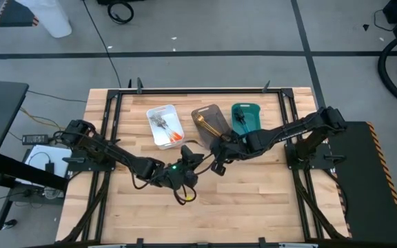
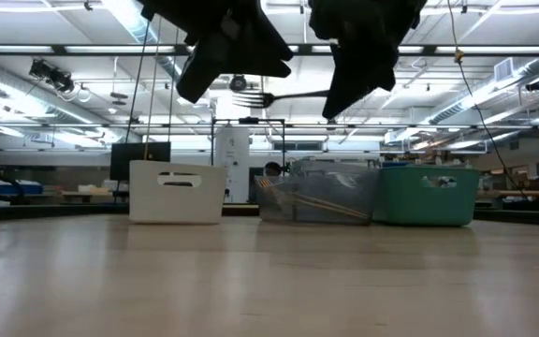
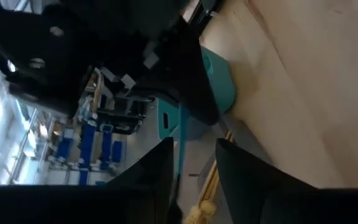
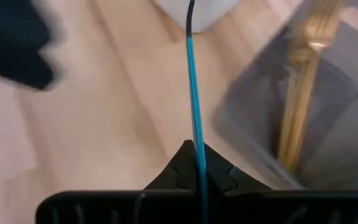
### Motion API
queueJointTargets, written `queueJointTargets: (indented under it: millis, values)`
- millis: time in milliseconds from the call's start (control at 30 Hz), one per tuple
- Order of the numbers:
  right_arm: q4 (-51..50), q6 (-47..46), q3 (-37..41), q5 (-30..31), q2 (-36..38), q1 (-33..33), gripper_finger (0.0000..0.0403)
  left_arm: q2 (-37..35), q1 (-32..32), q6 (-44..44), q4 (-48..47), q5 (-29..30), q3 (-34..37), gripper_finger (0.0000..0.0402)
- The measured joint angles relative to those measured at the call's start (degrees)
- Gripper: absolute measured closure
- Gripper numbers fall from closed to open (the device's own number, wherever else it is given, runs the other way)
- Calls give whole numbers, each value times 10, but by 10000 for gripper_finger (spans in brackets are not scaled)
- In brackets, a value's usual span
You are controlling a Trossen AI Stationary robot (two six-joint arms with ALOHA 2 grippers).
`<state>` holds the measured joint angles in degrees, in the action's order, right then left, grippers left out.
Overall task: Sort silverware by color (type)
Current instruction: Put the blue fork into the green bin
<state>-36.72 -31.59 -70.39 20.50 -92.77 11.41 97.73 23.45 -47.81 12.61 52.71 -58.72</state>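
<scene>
A fork with a teal handle [image 2: 293,95] hangs high above the table's middle, tines [image 2: 242,98] toward the left. My right gripper [image 4: 197,163] is shut on its handle. My left gripper [image 3: 194,177] hovers open just left of it [image 1: 193,162]. The handle [image 3: 179,140] runs close by one of its fingers, and I cannot tell whether they touch. At the back stand a white bin [image 1: 158,117] with orange-handled pieces, a grey bin [image 1: 212,114] with gold pieces [image 4: 300,106], and a teal bin [image 1: 251,110] with dark pieces. My right gripper pinches the fork's teal handle [image 4: 197,146] between its two fingertips, which lie on the handle's broad faces. The fork sticks straight out ahead of the fingers. In the low view it lies about level and clear of the table, head toward my left gripper.
The three bins stand side by side at the table's far middle [image 2: 176,192] [image 2: 321,192] [image 2: 429,194]. Bare wood [image 1: 253,200] lies on the near half of the table. A black frame [image 1: 116,103] runs around the tabletop.
</scene>
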Motion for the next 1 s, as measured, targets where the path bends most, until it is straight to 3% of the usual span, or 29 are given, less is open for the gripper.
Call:
queueJointTargets:
  millis: [233, 500, 767, 1000]
  values:
    - [-73, -9, 0, 48, 0, -27, 396, 0, 14, 85, -10, 0, 0, 272]
    - [-240, -81, 1, 134, 0, -67, 396, 0, 22, 172, -64, 1, 0, 272]
    - [-368, -149, 1, 151, 0, -100, 395, 0, 22, 217, -86, 1, 0, 272]
    - [-398, -179, 21, 163, 1, -130, 395, 0, 22, 217, -88, 1, 0, 272]
